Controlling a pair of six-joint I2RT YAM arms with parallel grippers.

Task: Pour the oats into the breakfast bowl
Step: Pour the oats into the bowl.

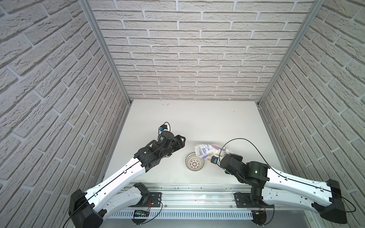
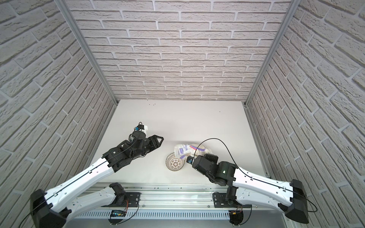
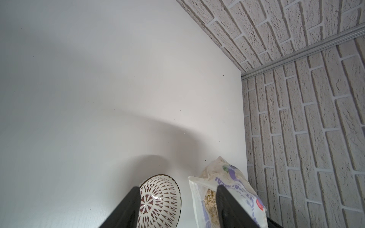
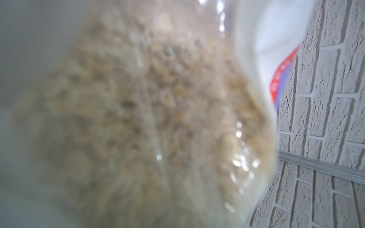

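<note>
The right gripper (image 1: 218, 156) holds the oats pouch (image 1: 207, 151) tight, though its fingers are hidden under the bag. The pouch lies tipped on its side. Up close, the oats (image 4: 148, 108) fill the right wrist view in a blur. The breakfast bowl (image 1: 194, 162) sits on the white table (image 1: 197, 118) just beside this gripper, on the side of the left arm. In both top views one corner of the pouch looks to reach over the bowl's dark edge. The left gripper (image 1: 182, 140) is spread wide and holds nothing, with a gap of table between it and the bowl ahead. Past both grippers, white table runs up to the back wall (image 1: 197, 59)
</note>
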